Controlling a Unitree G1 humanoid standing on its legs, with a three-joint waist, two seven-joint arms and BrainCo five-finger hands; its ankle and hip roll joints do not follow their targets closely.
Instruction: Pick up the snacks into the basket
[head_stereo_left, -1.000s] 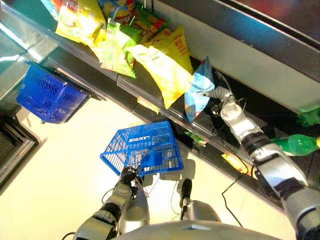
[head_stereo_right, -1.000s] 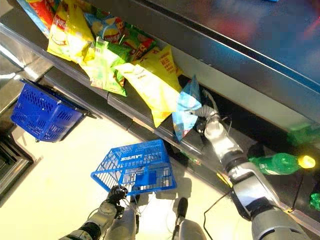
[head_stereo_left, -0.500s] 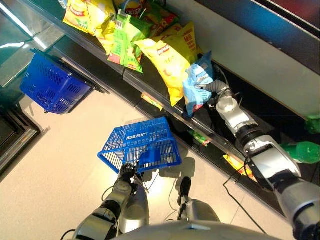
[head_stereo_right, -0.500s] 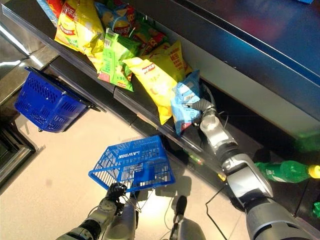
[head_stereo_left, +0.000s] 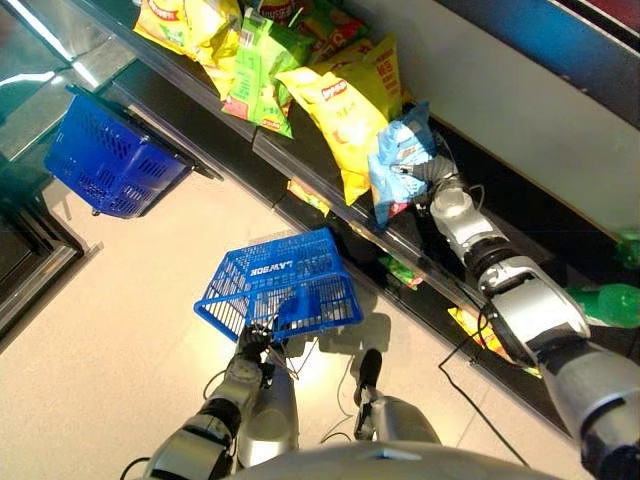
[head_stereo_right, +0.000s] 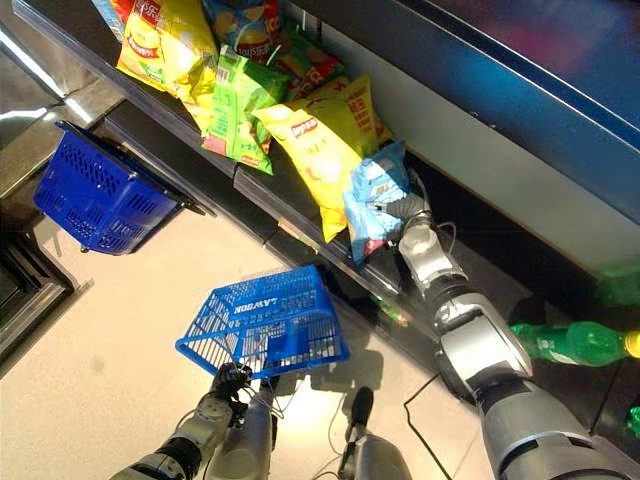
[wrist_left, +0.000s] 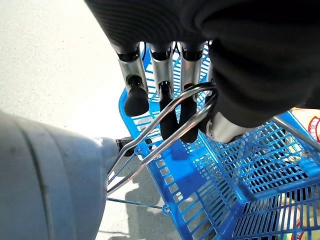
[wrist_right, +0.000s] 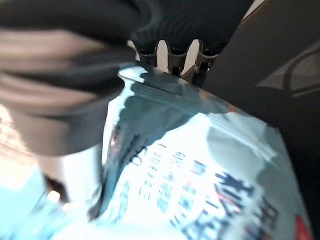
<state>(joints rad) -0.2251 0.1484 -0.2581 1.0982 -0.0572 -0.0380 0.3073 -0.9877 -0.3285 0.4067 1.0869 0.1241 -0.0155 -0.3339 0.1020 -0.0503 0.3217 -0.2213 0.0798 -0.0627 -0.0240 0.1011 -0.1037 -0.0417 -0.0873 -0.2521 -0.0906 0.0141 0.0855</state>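
Note:
My right hand is closing on a light blue snack bag at the shelf's front edge; the bag fills the space past its fingers in the right wrist view. Low in front of me hangs a blue wire basket, and my left hand is shut on its metal handle, with the fingers hooked round the two wire bars. Yellow and green snack bags lie on the shelf to the left of the blue bag.
A second, darker blue basket stands on the floor at the left. Green bottles lie on the snack bags' shelf at the right. More snack packs sit on the lower shelf under the rail. Pale floor spreads below.
The camera has shifted. My right hand has moved a little further onto the light blue bag. The basket in my left hand hangs much as before.

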